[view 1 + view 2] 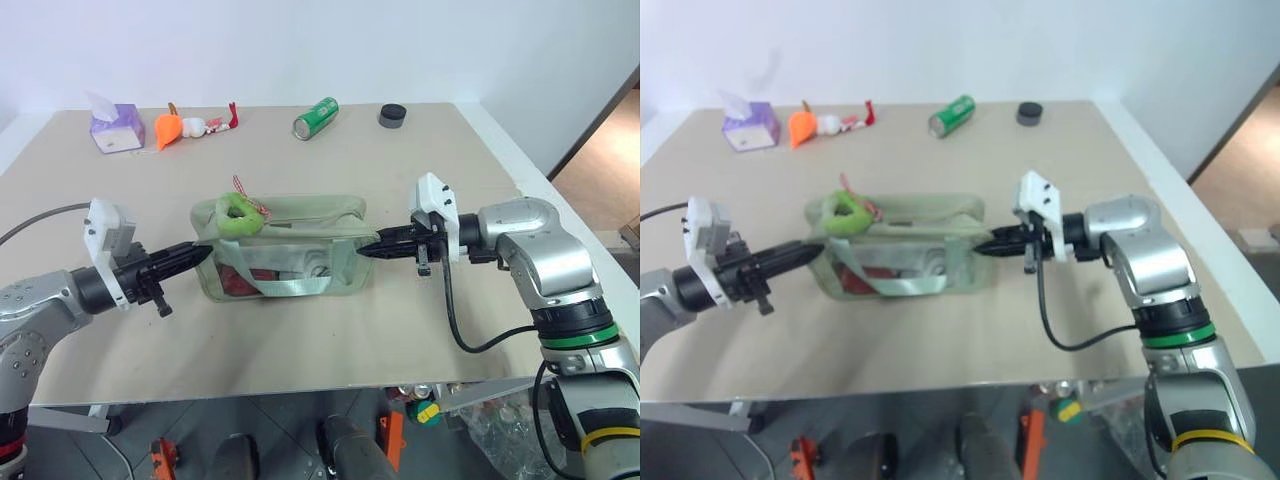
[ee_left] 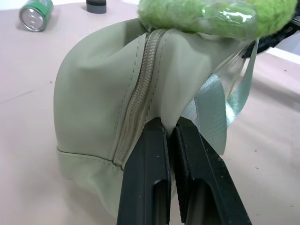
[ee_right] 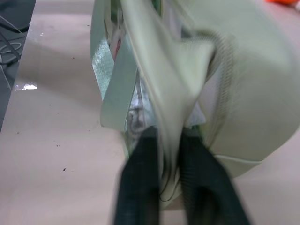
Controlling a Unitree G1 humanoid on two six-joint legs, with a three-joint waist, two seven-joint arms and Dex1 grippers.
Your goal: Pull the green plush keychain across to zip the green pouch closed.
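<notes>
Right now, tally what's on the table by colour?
Green: 3 (pouch, plush keychain, drink can)
Purple: 1 (tissue box)
Orange: 1 (carrot plush toy)
Black: 1 (round cap)
Red and white: 1 (small item beside the carrot toy, too small to identify)
Total: 7

Beige table (image 1: 420, 330) w/ white wall (image 1: 300, 50) behind; wood floor (image 1: 600, 160) right.
</notes>
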